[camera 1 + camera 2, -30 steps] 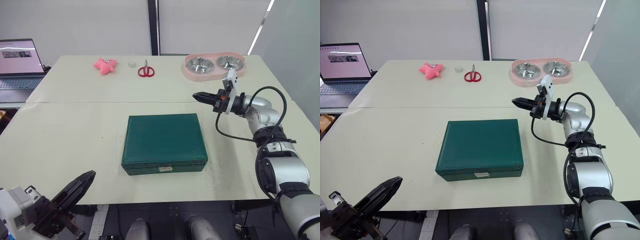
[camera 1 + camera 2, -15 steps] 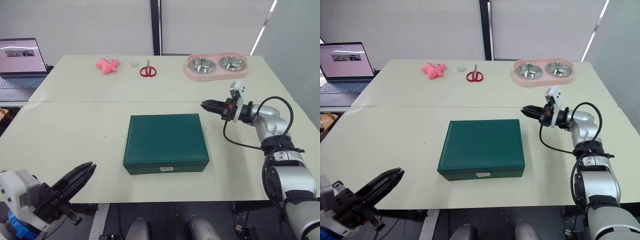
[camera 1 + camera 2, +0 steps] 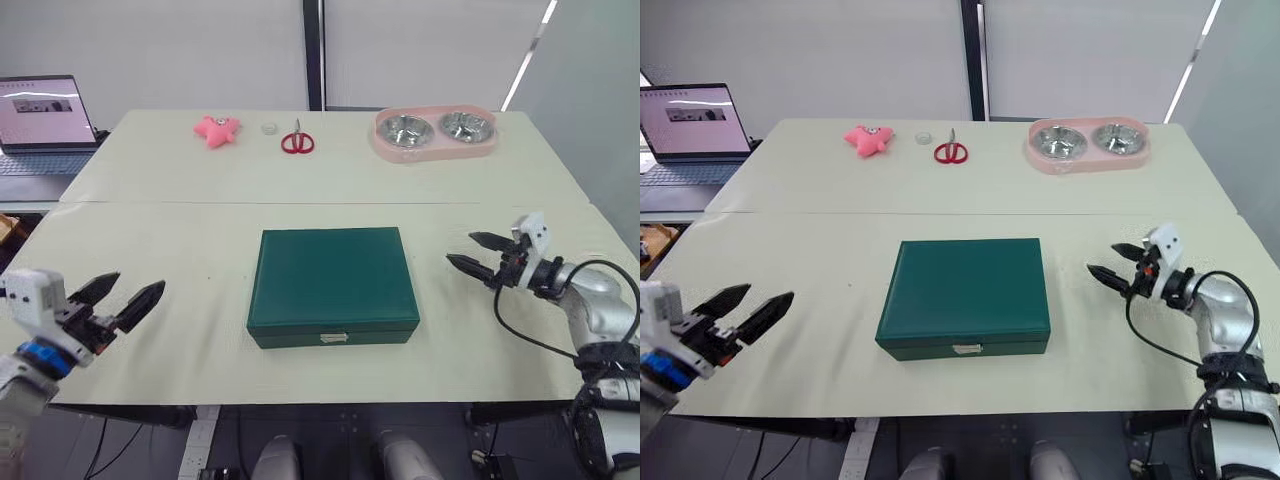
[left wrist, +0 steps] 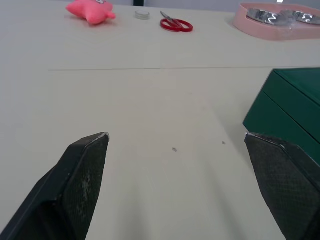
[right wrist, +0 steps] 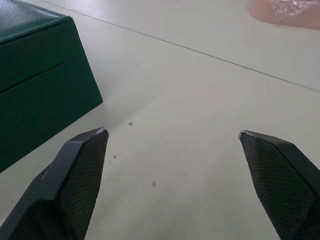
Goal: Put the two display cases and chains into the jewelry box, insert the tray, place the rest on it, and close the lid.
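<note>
Both grippers had fingers spread apart, holding nothing. L gripper hovered over the cream table near its front-left edge, well apart from the dark green rectangular jewelry box, pointing twd it. R gripper sat over the table's right side, near the box's right edge but not touching, fingertips aimed at the box.

Jewelry box lay flat at table centre w/ lid closed, small metal clasp on its front face. In L wrist view one corner of the box showed beyond the black fingers; in R wrist view the box's side wall stood just past one finger.

Along the far edge, well apart from the box: pink star-shaped plush toy, small clear round dish, red-handled scissors, and pink double pet feeder w/ two steel bowls. Open laptop sat on a separate surface off the far-left.
</note>
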